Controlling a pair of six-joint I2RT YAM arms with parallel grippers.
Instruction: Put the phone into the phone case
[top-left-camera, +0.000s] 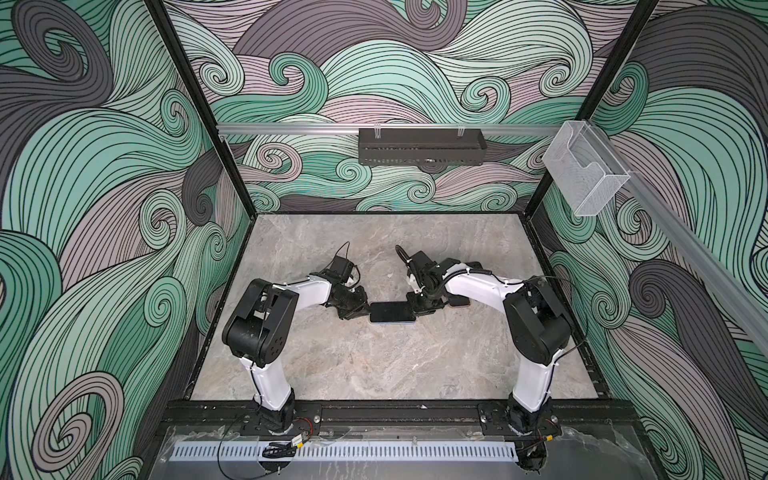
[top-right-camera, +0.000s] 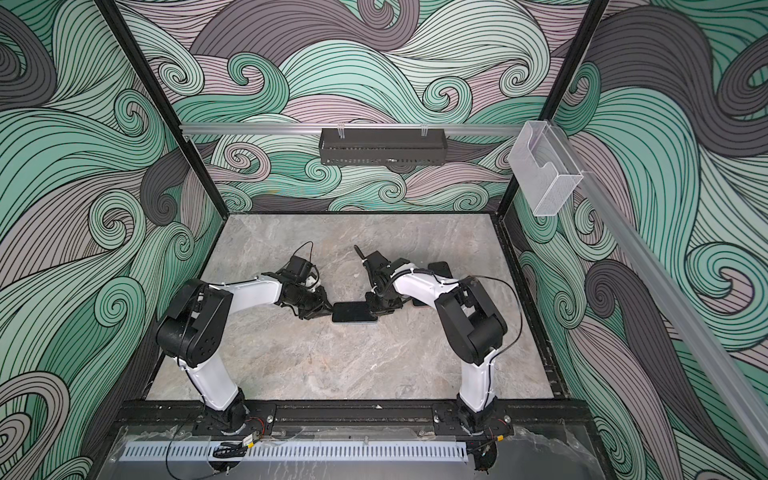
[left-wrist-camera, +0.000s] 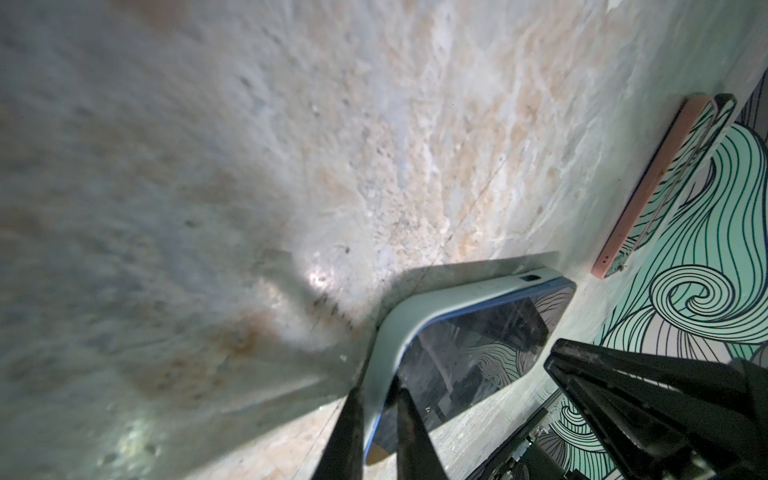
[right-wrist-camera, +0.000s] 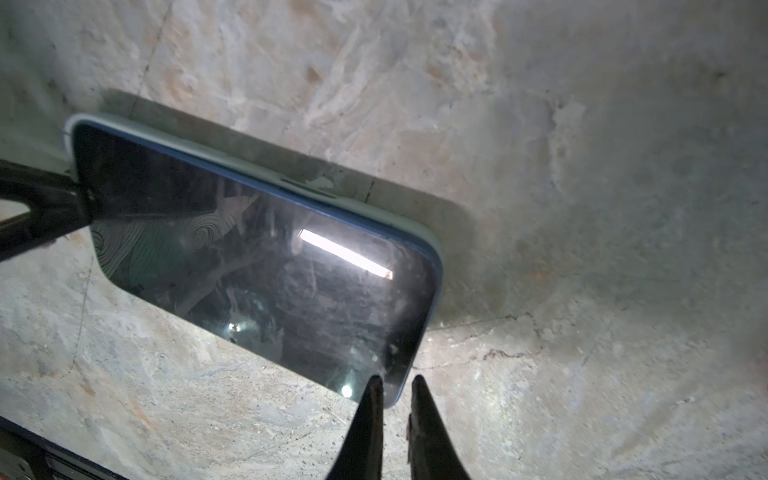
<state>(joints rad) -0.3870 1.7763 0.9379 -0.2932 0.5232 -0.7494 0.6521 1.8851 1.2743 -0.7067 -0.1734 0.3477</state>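
The phone (top-left-camera: 392, 311) (top-right-camera: 353, 311), with a dark screen and a blue edge, lies flat mid-table inside a pale grey phone case (left-wrist-camera: 399, 332) (right-wrist-camera: 253, 168) whose rim shows along its side. My left gripper (top-left-camera: 365, 309) (left-wrist-camera: 380, 392) comes in low from the left and is shut on the left end, one finger under the case and one on the screen. My right gripper (top-left-camera: 415, 309) (right-wrist-camera: 397, 379) points down at the right end. Its fingertips stand close together at the phone's corner, one over the screen and one just past the edge.
A pink slab-like item (left-wrist-camera: 648, 187) lies on the table beyond the phone, towards the right wall. A dark flat item (top-right-camera: 440, 268) sits behind the right arm, and another with a reddish edge (top-left-camera: 459, 301) is partly under it. Walls close three sides.
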